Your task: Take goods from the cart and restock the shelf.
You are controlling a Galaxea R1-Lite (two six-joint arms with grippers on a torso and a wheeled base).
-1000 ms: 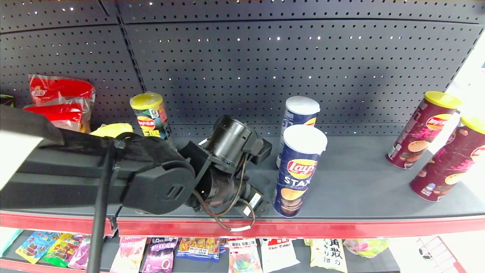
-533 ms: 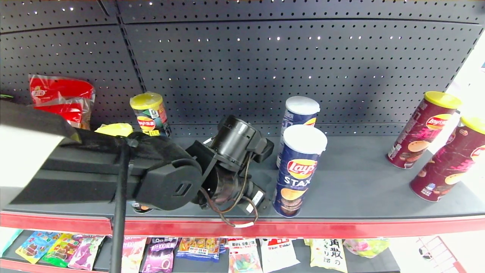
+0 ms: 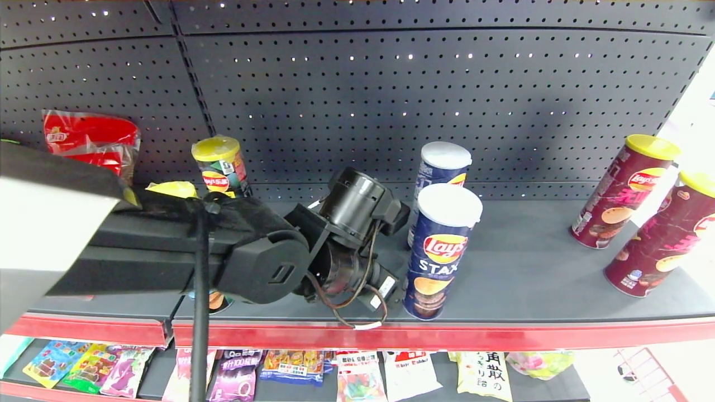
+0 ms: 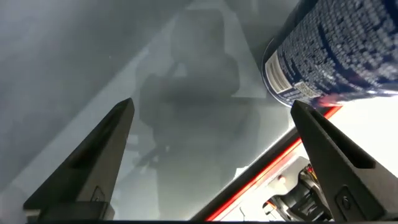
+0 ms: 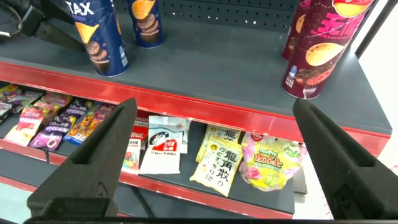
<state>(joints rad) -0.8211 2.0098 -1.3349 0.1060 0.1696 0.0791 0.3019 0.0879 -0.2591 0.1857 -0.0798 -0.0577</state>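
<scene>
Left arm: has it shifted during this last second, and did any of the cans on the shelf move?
The left arm slid toward the robot's right along the shelf, carrying its open, empty left tool closer to the front blue can. No can was pushed or picked up. The blue cans, the dark red cans and the red bags stayed where they were.

Navy cans point(image 3: 441, 251) white lids; maroon cans point(image 3: 620, 192) yellow lids; shelf point(image 3: 530, 262) dk grey, red edge.

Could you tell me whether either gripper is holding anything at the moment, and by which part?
Nothing is held. The left gripper is open over the shelf, the blue can outside its fingers; the right gripper is open and empty.
</scene>
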